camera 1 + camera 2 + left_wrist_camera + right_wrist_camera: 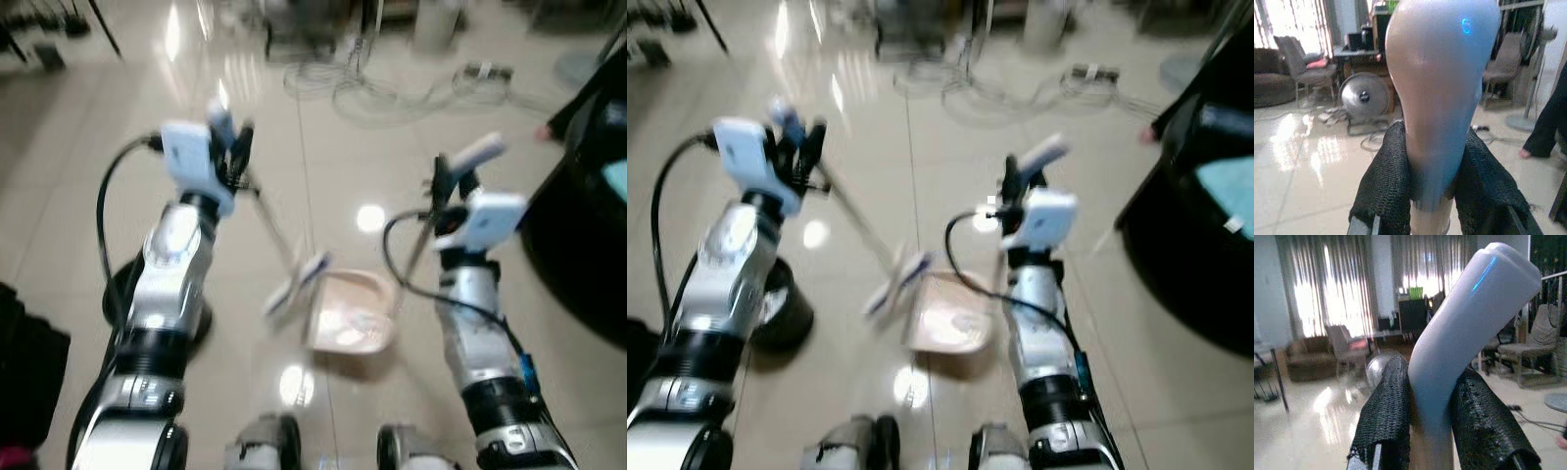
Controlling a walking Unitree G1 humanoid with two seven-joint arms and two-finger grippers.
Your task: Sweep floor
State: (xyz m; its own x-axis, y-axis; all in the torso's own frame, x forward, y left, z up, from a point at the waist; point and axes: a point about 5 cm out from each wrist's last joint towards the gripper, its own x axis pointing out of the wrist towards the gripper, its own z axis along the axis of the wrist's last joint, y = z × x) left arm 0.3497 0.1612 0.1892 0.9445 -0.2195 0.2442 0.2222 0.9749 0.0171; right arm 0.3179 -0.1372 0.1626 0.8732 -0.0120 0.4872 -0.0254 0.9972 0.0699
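One broom (294,284) and one dustpan (351,315) are held at the centre of the frame above the tiled floor (323,166) — brush head just beside the pan. The left gripper (1432,196) clamps the broom's handle; the right gripper (1432,426) clamps the dustpan's handle — two grippers, both raised at mid-frame.

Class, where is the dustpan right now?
The dustpan is held up off the floor between the robot's arms, just ahead of its feet, with the broom head at its left edge.
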